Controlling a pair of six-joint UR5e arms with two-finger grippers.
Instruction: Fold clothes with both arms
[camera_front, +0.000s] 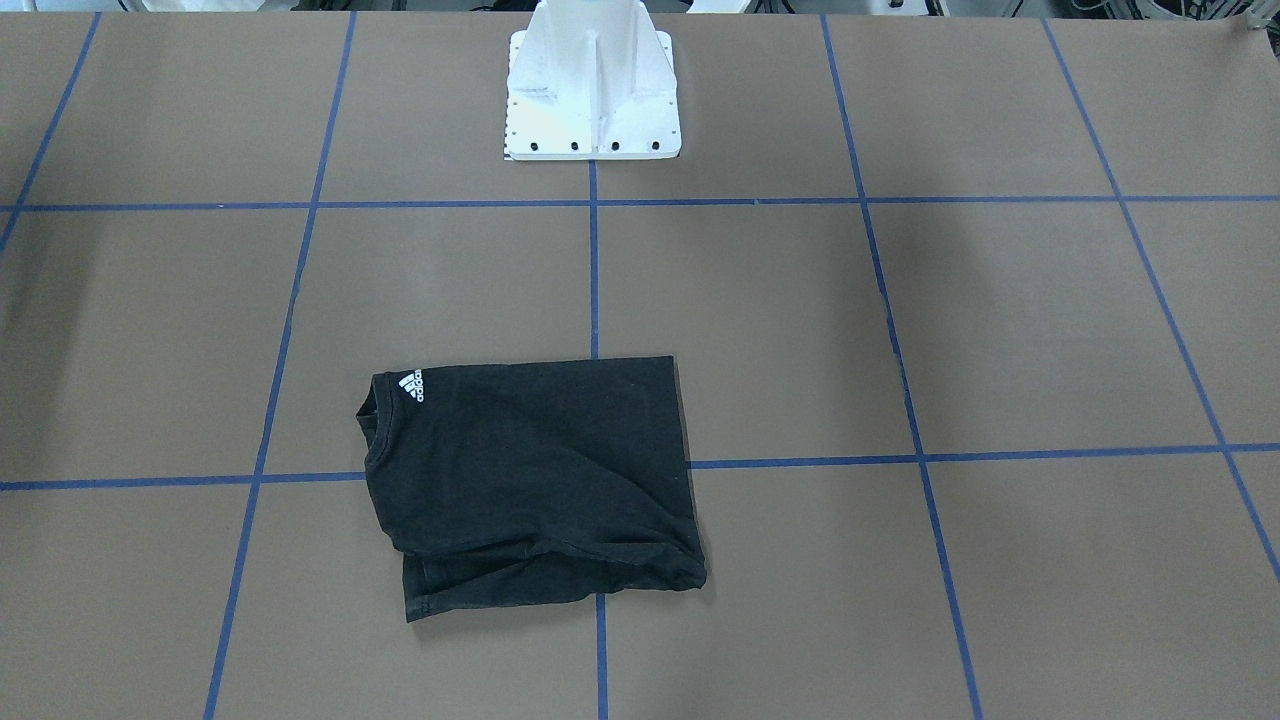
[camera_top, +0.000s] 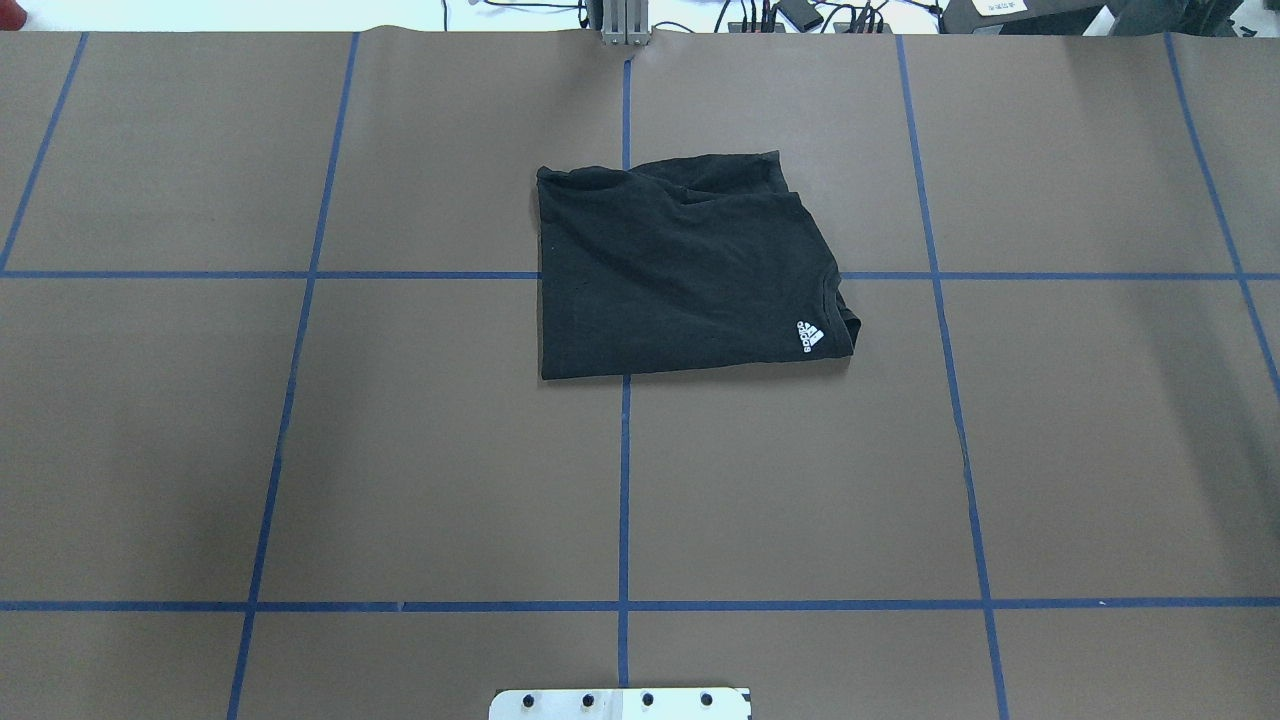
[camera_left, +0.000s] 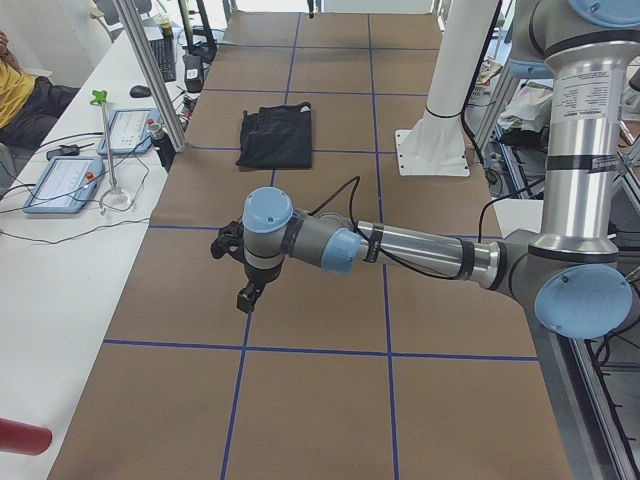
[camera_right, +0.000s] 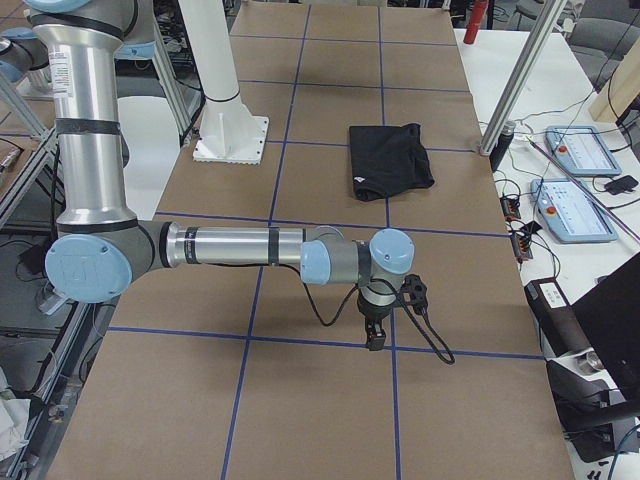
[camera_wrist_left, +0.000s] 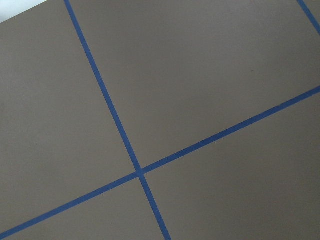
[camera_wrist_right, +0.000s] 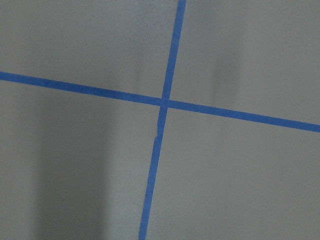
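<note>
Jaws away from the cloth; T-shirt lies folded at mid-worktop.
Whether the jaws are wide or narrow cannot be told, as they are seen only in the side views. The left arm (camera_left: 420, 250) and right arm (camera_right: 240, 246) are stretched low over opposite ends of the worktop (camera_top: 400, 450), well apart from the T-shirt (camera_top: 680, 270). It lies folded across the centre line, logo up, an under-layer showing along the far edge. Folding is judged nearly finished; any withdrawal is best made upward, clear of the cloth.

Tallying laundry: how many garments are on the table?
1: a folded black T-shirt across the centre tape line, away from the robot's base. Anything under it is hidden.
</note>
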